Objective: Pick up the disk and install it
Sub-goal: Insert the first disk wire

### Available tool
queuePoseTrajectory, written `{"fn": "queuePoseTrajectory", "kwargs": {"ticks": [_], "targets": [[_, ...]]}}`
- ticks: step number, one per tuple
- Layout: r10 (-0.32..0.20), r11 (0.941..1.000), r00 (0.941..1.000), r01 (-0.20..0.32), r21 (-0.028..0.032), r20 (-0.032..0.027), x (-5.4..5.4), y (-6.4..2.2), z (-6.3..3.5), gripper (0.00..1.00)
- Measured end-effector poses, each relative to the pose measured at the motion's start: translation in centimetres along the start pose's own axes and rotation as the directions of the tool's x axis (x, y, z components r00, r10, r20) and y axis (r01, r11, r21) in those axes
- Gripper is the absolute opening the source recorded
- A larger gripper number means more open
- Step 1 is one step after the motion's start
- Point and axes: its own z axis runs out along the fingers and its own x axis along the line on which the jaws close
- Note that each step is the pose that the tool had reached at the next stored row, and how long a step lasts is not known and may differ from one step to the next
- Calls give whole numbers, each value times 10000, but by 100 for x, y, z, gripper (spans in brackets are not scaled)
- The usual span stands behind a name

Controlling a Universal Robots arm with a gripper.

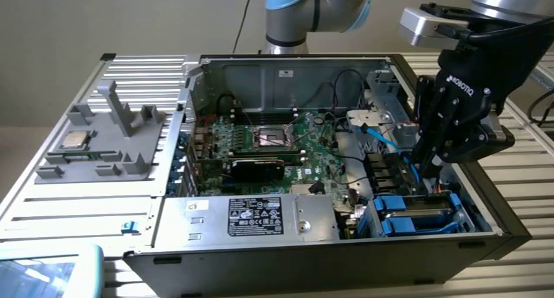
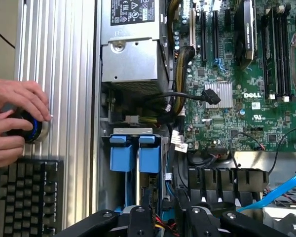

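A ribbed silver metal table (image 1: 519, 181) made of long parallel aluminium slats carries everything. An open black desktop computer case (image 1: 329, 262) lies on its side directly on the slats. Beside it, toward the exterior view's left, a grey plastic holder block (image 1: 108, 139) with upright posts rests on a ribbed silver panel (image 1: 78, 200). In the wrist view, a black keyboard (image 2: 27, 197) lies at the edge of the slatted surface, and a person's hand (image 2: 15, 116) rests on a round black knob (image 2: 27, 128) with a blue ring.
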Motion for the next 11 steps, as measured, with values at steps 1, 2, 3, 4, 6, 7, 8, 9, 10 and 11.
{"fn": "queuePoseTrajectory", "kwargs": {"ticks": [1,2,3,4,6,7,8,9,10,11], "targets": [[3,10000,10000,-3,-16,7,1,-1,2,31],[11,10000,10000,-11,-32,8,2,0,3,31],[19,10000,10000,-19,-53,9,5,-1,5,31],[27,10000,10000,-26,-73,11,7,-2,8,31],[37,10000,10000,-37,-89,20,12,-8,14,31],[41,10000,10000,-40,-91,27,14,-12,18,31],[46,9999,10000,-45,-94,35,16,-13,21,31],[50,9999,10000,-49,-95,40,15,-13,23,31],[55,9999,10000,-54,-99,50,15,-13,27,31],[58,9999,10000,-57,-103,64,16,-14,31,31]]}}
